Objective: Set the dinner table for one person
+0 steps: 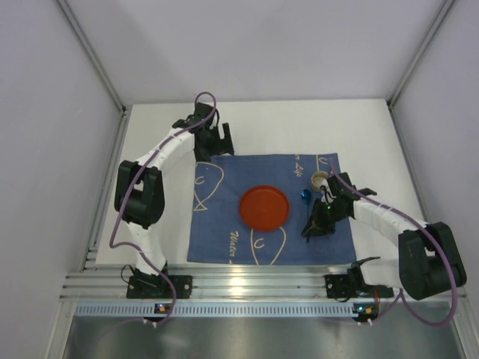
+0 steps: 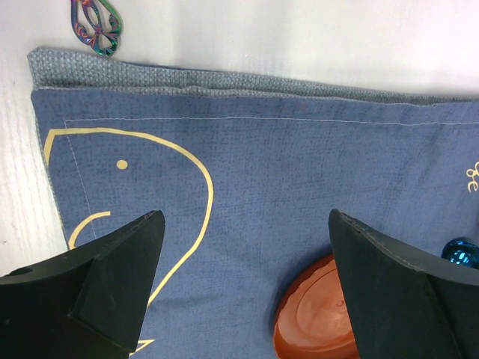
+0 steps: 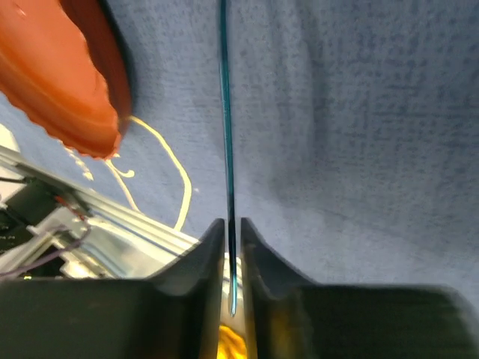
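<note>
The white dinner table (image 1: 284,127) carries a dark blue cloth (image 1: 217,224) with pale fish outlines. An orange-red plate (image 1: 264,207) lies at the cloth's middle. My right gripper (image 1: 314,226) is right of the plate, low over the cloth. In the right wrist view it (image 3: 232,222) is shut on a thin teal-blue utensil (image 3: 227,134), seen edge-on, with the plate (image 3: 67,75) to its left. My left gripper (image 1: 215,146) is open and empty over the cloth's far left corner. In the left wrist view it (image 2: 247,217) hangs above the cloth (image 2: 299,172) and the plate's rim (image 2: 318,314).
An iridescent patterned utensil handle (image 2: 97,26) lies on the white table (image 2: 299,37) just beyond the cloth's far left corner. A shiny blue rounded piece (image 1: 304,196) sits by the plate's right rim. A small beige round cup (image 1: 319,179) stands behind the right wrist.
</note>
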{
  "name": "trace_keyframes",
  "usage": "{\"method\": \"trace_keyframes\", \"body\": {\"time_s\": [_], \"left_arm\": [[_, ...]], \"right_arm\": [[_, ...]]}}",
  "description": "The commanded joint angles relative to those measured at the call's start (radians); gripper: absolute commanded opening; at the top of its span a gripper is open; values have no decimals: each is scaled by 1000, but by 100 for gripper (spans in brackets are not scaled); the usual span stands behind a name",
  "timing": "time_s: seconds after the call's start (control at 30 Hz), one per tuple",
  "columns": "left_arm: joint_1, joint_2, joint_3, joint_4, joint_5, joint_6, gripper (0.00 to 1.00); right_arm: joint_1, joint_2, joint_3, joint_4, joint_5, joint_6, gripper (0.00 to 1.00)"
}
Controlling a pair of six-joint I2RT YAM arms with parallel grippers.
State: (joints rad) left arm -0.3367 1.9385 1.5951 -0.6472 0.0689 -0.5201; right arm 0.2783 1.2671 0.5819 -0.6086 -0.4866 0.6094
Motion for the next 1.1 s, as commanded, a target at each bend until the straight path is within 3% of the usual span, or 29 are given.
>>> {"method": "trace_keyframes", "body": {"time_s": [0.0, 0.07, 0.1, 0.2, 0.6, 0.83, 1.07], "left_arm": [[1, -7, 40, 26, 12, 14, 96], [2, -9, 40, 26, 9, 11, 96], [2, -12, 40, 24, 5, 14, 96], [8, -16, 39, 27, -7, 14, 96], [87, 34, 114, 50, -164, 61, 96], [100, 232, 331, 70, -319, 186, 96], [100, 460, 552, 100, -385, 190, 96]], "right_arm": [[-2, 5, 12, 1, 37, 20, 18], [-2, 2, 22, -20, 63, 15, 29], [-1, -5, 35, -45, 71, 13, 41], [-1, -12, 76, -112, 103, -2, 53], [-2, -51, 399, -483, 218, -148, 53], [-2, -35, 441, -526, 207, -175, 51], [-4, -40, 453, -582, 227, -209, 49]]}}
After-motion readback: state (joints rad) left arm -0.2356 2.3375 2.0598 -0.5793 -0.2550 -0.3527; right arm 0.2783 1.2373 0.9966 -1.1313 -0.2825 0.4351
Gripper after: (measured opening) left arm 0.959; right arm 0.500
